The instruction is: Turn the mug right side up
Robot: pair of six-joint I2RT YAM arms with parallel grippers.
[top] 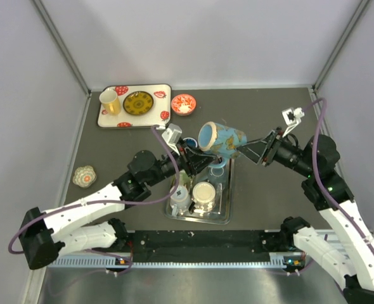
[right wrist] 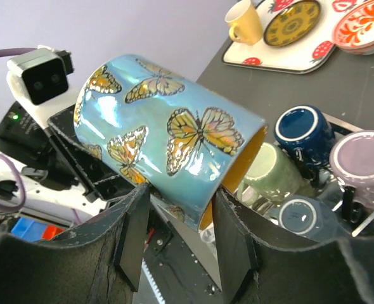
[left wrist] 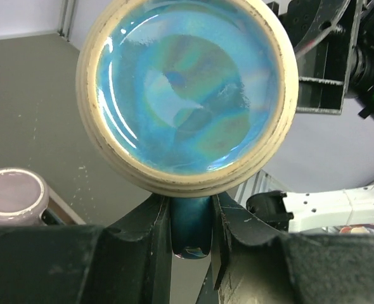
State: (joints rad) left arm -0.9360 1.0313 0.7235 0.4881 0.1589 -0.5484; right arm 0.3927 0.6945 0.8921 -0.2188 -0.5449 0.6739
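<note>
Above the tray, left tool pinches the mug.

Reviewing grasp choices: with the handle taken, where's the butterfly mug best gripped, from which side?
The wall at the rim, from the right arm's side. The butterfly mug lies tilted in the air, yellow-lined mouth toward that arm, so one finger can likely go inside. The left end effector pinches the handle on the underside; the right end effector sits at the mouth end.
</note>
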